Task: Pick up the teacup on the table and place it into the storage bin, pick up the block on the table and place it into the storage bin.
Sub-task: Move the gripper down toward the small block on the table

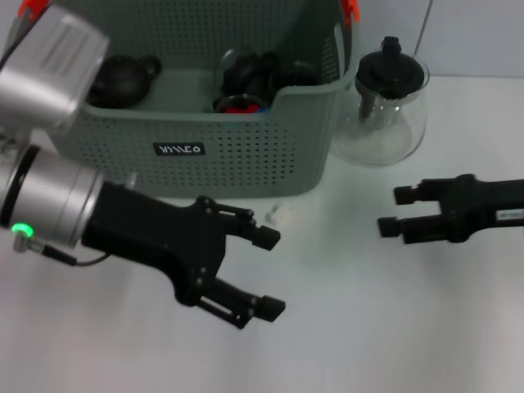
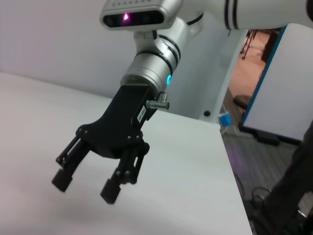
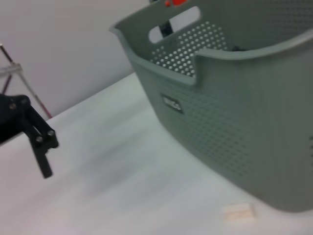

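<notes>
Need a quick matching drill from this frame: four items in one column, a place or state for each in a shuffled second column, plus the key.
Items
1. storage bin
2. glass teapot
3. small pale block
4. left gripper

Places or states
A. lying on the table just in front of the bin's front wall
B. standing beside the bin, on the robot's right, black lid on
C. open and empty, above the table in front of the bin
D. at the back of the table, dark teaware inside

Pairs: 1-D, 2-B, 3-A, 4-C
</notes>
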Available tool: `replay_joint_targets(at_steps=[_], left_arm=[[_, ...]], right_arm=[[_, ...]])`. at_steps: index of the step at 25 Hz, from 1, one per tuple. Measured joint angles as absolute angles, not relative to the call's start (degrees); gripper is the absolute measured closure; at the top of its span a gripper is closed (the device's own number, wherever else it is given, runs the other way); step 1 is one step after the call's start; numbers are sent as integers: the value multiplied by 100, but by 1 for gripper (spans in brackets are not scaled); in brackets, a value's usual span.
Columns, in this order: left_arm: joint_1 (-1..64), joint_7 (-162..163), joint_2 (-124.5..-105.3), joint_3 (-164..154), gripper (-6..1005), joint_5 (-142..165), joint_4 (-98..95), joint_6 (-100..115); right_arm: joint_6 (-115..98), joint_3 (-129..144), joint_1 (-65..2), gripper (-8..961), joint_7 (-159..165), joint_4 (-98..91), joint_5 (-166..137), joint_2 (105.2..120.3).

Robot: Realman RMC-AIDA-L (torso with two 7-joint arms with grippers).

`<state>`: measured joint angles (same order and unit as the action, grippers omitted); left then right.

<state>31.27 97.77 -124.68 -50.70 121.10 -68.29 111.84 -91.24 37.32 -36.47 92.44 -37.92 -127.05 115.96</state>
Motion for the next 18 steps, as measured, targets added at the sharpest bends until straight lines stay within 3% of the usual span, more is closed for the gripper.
replay_joint_targets(at_steps=[6, 18], left_arm=[[2653, 8689, -12479, -4340, 94, 11769, -6339, 11339], [2270, 8190, -12481, -3769, 93, 11616, -6158, 11513]], right_arm=[[-8535, 4362, -3817, 116, 9308, -3769, -12711, 11983], [-7624, 5064, -4165, 115, 9354, -3188, -12522, 12070]])
